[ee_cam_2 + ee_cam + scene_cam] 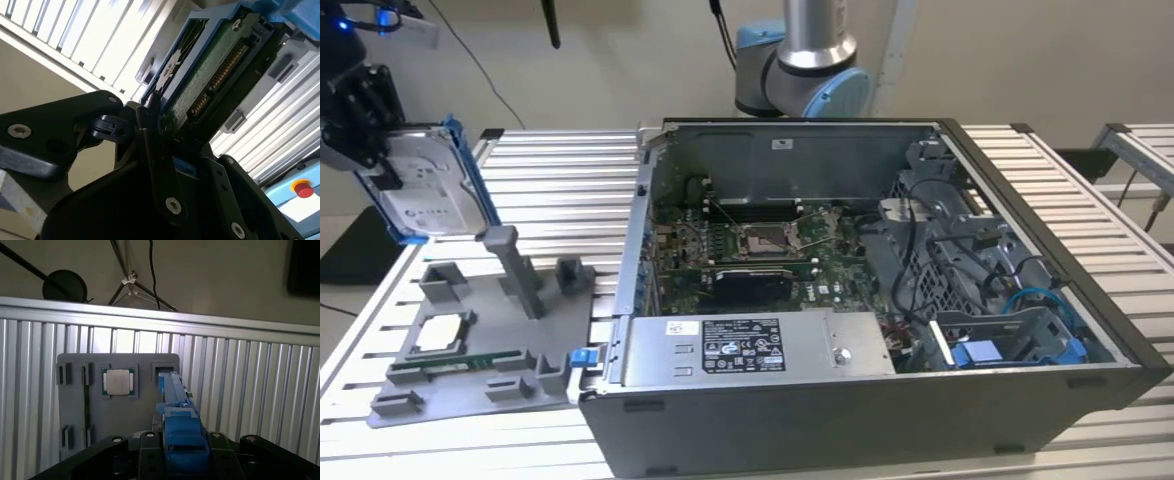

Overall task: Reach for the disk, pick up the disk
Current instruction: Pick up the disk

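The disk [438, 195], a silver hard drive with a white label in a bright blue frame, hangs tilted in the air at the exterior view's left, above the grey fixture tray [480, 385]. My gripper [380, 160] is shut on its upper end. In the second wrist view the disk's green circuit-board underside [210, 75] runs away from the black fingers [150, 135], which press its edge. In the first wrist view the blue frame [177, 410] sits edge-on between the fingertips [150, 437], over the tray [75, 410].
On the tray stand a grey post [510, 268], a small square silver chip [438, 333] and a memory stick [454, 362]. An open computer case [854, 300] lies to the exterior view's right. The arm's base [801, 70] is behind it. A red stop button [302, 189] sits beyond the slatted table.
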